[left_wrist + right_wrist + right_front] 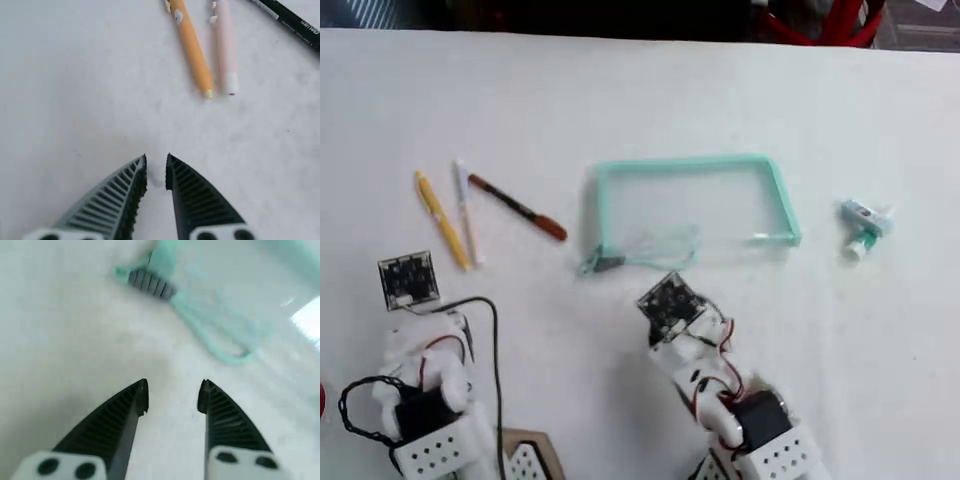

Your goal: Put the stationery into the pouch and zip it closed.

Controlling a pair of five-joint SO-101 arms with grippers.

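A clear pouch (690, 205) with a teal zipper edge lies flat at the table's middle. Its grey zipper pull (607, 263) (150, 284) and a teal cord loop (220, 335) sit at its near left corner. My right gripper (172, 390) hovers open just short of that pull, holding nothing. Left of the pouch lie a yellow pen (442, 220) (192, 50), a pale pen (467, 212) (226, 50) and a dark marker (518, 208) (290, 20). My left gripper (156, 160) is low over the table near the pens' tips, its fingers a narrow gap apart and empty.
A small white and teal item (865, 228), perhaps correction tape, lies to the right of the pouch. Both arm bases (430, 420) (750, 420) stand at the near edge. The white table (640, 100) stretches bare behind the pouch.
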